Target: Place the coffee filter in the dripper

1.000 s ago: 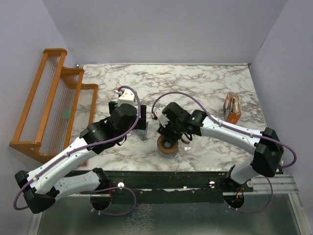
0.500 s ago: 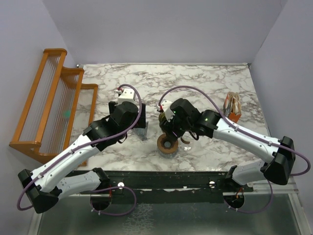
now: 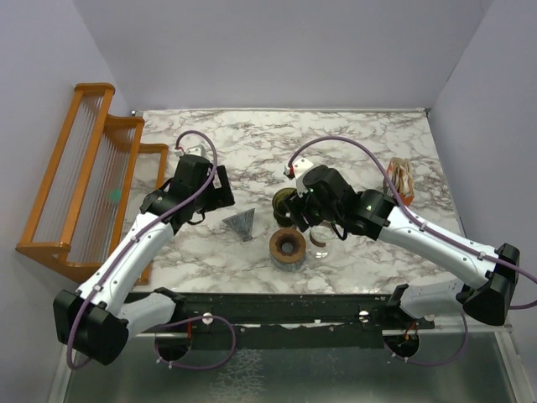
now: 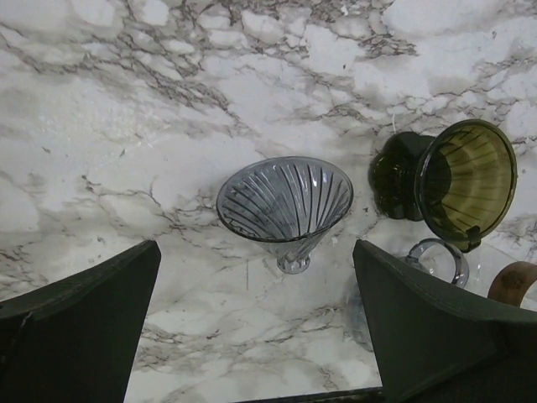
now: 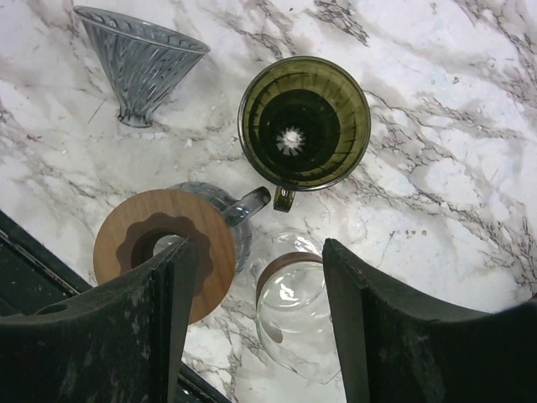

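Observation:
The olive-green dripper (image 5: pixel 304 122) stands upright on the marble, its small handle (image 5: pixel 284 199) pointing towards me; it also shows in the top view (image 3: pixel 283 200) and the left wrist view (image 4: pixel 466 180). Its inside is bare. No white coffee filter is in view. My right gripper (image 5: pixel 260 327) is open and empty, hovering above the glass cup (image 5: pixel 302 315), just near of the dripper. My left gripper (image 4: pixel 256 336) is open and empty, left of the dripper, with a grey ribbed cone (image 4: pixel 285 206) ahead of its fingers.
A brown wooden disc on a grey stand (image 5: pixel 164 252) sits beside the glass cup. The grey cone (image 3: pixel 242 224) lies on its side. A holder of tan papers (image 3: pixel 399 186) stands at the right. An orange wooden rack (image 3: pixel 92 176) lines the left edge.
My left gripper has drawn back to the left, uncovering the grey cone on the table. My right gripper has risen and moved slightly forward, uncovering the olive dripper.

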